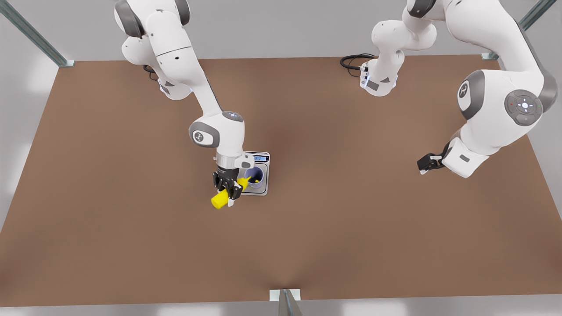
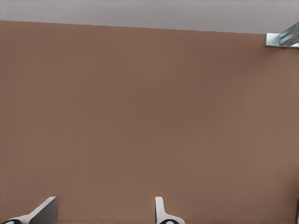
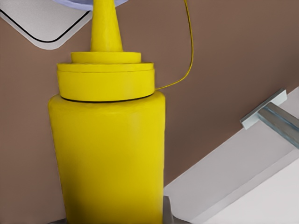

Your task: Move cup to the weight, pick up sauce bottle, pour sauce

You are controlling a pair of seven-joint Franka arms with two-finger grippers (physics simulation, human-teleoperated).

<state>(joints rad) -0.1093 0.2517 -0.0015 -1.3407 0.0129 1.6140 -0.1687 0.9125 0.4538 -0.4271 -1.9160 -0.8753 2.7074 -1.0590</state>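
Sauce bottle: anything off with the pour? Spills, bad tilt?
Nothing spilled that I can see. The right gripper holds the sauce bottle tipped over, nozzle at the cup, which sits on the weight. One oddity: a thin yellow thread curving off the nozzle area. The left gripper waits, open, far off.

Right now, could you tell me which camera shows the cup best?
The front view: the cup stands open-topped on the weight, the sauce bottle tipped toward it. The right wrist view catches just its rim behind the nozzle.
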